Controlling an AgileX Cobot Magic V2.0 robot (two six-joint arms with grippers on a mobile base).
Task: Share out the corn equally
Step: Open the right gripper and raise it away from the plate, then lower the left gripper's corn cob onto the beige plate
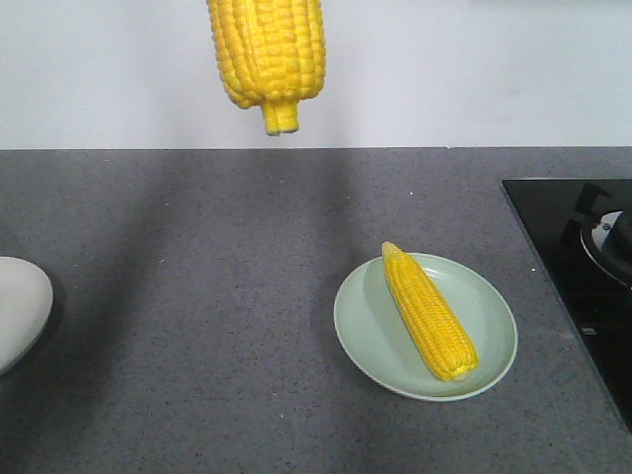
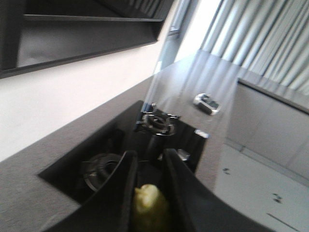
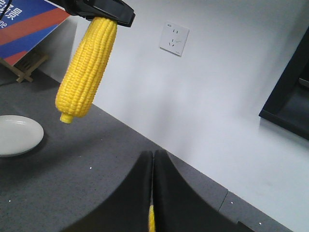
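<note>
One corn cob (image 1: 267,49) hangs stub end down, high above the grey counter (image 1: 197,296) at the back. My left gripper (image 2: 148,153) is shut on its pointed tip (image 2: 149,205). In the right wrist view this cob (image 3: 87,67) dangles from the black jaws at the top. A second corn cob (image 1: 430,311) lies diagonally on a pale green plate (image 1: 494,365) at the right. An empty white plate (image 1: 20,306) sits at the left edge. My right gripper (image 3: 153,153) is shut with its fingers pressed together; a yellow sliver shows through the slit below.
A black cooktop (image 1: 563,247) with burners (image 2: 157,121) fills the counter's right side. A white wall with a socket (image 3: 174,37) stands behind the counter. A blue and red sign (image 3: 24,19) leans at the far left.
</note>
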